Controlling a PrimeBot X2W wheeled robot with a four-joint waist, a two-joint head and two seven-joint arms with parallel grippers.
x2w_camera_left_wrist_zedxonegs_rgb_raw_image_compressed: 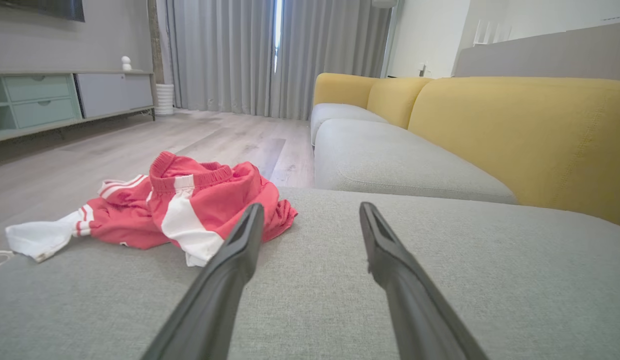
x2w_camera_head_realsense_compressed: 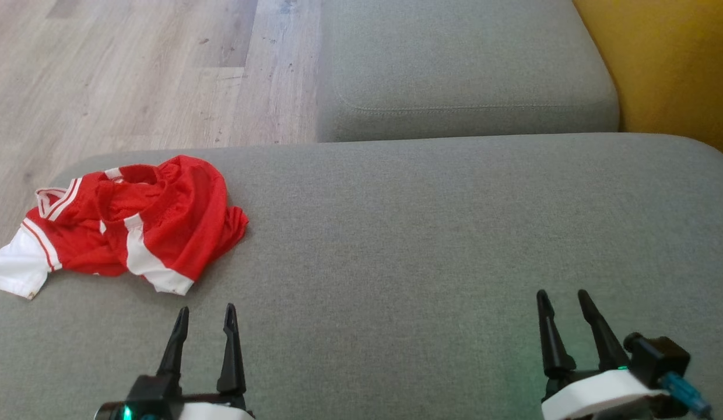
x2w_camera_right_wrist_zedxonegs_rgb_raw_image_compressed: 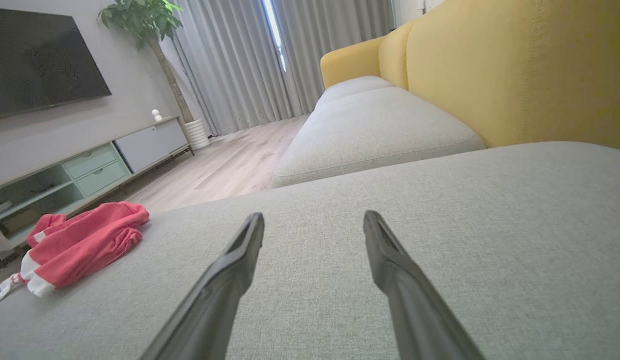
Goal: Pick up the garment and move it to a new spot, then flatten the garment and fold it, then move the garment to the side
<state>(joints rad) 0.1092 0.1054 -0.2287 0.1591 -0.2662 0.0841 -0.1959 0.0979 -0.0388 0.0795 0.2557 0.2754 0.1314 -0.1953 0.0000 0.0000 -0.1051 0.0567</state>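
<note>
A crumpled red garment (x2w_camera_head_realsense_compressed: 140,224) with white stripes and a white sleeve lies at the left end of the grey sofa cushion (x2w_camera_head_realsense_compressed: 431,233), near its far-left edge. It also appears as the garment (x2w_camera_left_wrist_zedxonegs_rgb_raw_image_compressed: 190,207) in the left wrist view and, far left, as the garment (x2w_camera_right_wrist_zedxonegs_rgb_raw_image_compressed: 77,245) in the right wrist view. My left gripper (x2w_camera_head_realsense_compressed: 205,318) hovers open just in front of the garment's near hem, nothing between its fingers. My right gripper (x2w_camera_head_realsense_compressed: 565,300) stands open over bare cushion far to the right.
A second grey seat cushion (x2w_camera_head_realsense_compressed: 460,70) lies beyond, with the yellow backrest (x2w_camera_head_realsense_compressed: 676,64) at the right. Wooden floor (x2w_camera_head_realsense_compressed: 134,70) drops away past the cushion's left and far edges. A low TV cabinet (x2w_camera_right_wrist_zedxonegs_rgb_raw_image_compressed: 85,162) stands across the room.
</note>
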